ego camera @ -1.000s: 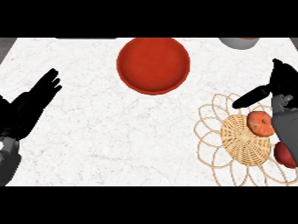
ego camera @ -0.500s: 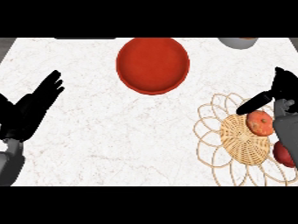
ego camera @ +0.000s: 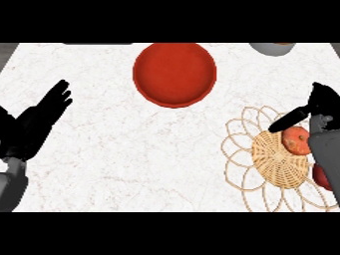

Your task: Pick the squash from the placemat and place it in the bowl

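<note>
The orange-red squash (ego camera: 296, 140) lies on the woven straw placemat (ego camera: 271, 159) at the right, its right side hidden by my grey right forearm. My right hand (ego camera: 325, 105) hovers just beyond the squash, open, thumb stretched out to the left above it, holding nothing. The red bowl (ego camera: 175, 73) stands at the top centre, well left of the placemat, with nothing in it. My left hand (ego camera: 27, 127) rests open at the left edge, fingers up.
A grey dish (ego camera: 272, 48) sits at the far right back edge. A second red patch (ego camera: 321, 177) shows beside my right forearm on the placemat; what it is cannot be told. White marble counter (ego camera: 128, 149) lies between the hands.
My right hand has drifted slightly down and right, bringing its thumb closer over the squash. The left hand and the squash have hardly moved.
</note>
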